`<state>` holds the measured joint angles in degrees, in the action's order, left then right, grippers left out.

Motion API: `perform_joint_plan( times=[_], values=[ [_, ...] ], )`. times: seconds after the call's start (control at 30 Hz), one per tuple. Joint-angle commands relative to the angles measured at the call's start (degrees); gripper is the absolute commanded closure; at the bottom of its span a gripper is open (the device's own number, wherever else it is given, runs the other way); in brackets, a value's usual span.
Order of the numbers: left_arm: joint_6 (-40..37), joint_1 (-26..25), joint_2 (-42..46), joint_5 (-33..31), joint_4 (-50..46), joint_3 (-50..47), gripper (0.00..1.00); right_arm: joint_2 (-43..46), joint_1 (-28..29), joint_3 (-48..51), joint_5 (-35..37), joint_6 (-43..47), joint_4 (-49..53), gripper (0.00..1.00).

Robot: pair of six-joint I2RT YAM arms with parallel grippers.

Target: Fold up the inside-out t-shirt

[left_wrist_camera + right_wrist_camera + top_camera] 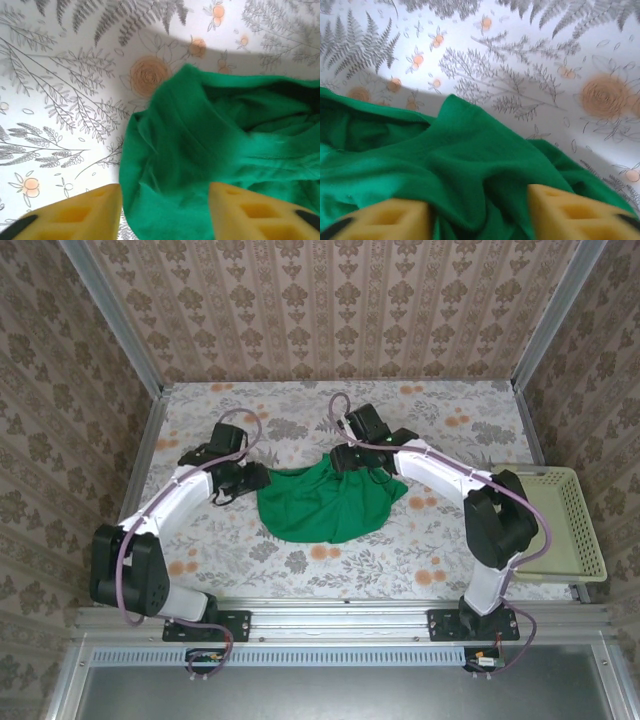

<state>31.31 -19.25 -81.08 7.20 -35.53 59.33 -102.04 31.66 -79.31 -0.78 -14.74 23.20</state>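
Broadly, a table covered in pale floral-print cloth [300, 560] takes up the floor of the wallpapered cell, seen from above. Near its middle lies the bright green, wrinkled cloth t-shirt [320, 505], bunched into a rough heap rather than spread flat (no print shows on it). A pale yellow-green plastic basket [575, 530] sits at the table's right edge, well apart from the shirt. Two white arms [170, 495] reach in from the near rail. The left gripper [252, 480] meets the heap's left edge, and the right gripper [352, 458] meets its far edge. From the left wrist, its yellow fingers [80, 212] stand spread, with a fold of green cloth lying between them, not pinched. From the right wrist, that gripper's yellow fingers [570, 210] likewise stand apart over rumpled green cloth.
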Motion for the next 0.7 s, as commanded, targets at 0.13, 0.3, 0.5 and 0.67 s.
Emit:
perform_joint_plan(
  times=[0.13,0.3,0.5,0.67],
  values=[
    [-9.6,-13.7,3.3,-14.7,-0.2,7.2,0.21,14.4,1.2,9.7,2.0,-3.2,0.5,0.32],
    [-11.8,-14.7,-5.4,-8.3,4.9,11.1,0.16,19.4,2.2,18.7,2.0,-10.2,-3.0,0.32],
    [-14.1,-15.2,-17.4,-4.8,5.0,18.6,0.17,21.9,2.3,27.1,-1.6,-18.4,-9.9,0.26],
    [-14.0,-15.2,-24.9,-2.6,3.2,22.4,0.3,17.5,3.6,30.5,-5.5,-24.8,-17.3,0.2]
  ],
)
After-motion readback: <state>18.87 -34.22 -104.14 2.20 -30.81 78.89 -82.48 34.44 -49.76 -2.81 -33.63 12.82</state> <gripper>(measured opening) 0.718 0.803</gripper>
